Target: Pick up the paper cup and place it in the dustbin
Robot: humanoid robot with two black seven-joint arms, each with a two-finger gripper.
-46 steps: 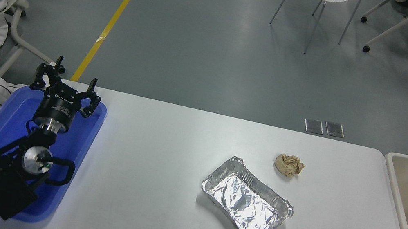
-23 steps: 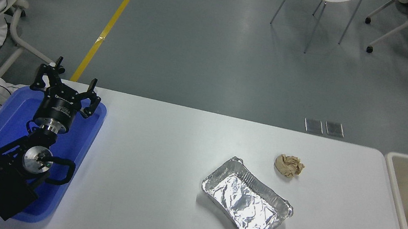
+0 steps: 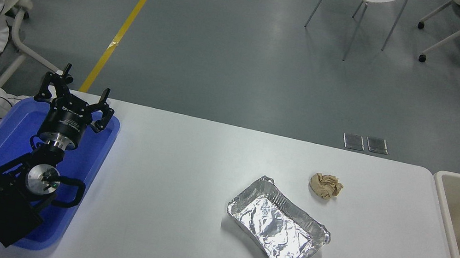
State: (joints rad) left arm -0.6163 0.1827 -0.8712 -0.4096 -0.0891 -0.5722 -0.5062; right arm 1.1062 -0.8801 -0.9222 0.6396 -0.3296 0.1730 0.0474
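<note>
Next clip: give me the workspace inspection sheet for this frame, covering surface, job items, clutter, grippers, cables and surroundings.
Surface: white table, no spills seen.
Job's things: paper cup not seen; dustbin at the table's right end.
Clutter: foil tray, crumpled brown paper ball, blue tray at left.
Grippers: left gripper open, empty, above the blue tray; right not in view.
Cables: some on the floor at the left edge.
Surroundings: chairs, yellow floor line.
</note>
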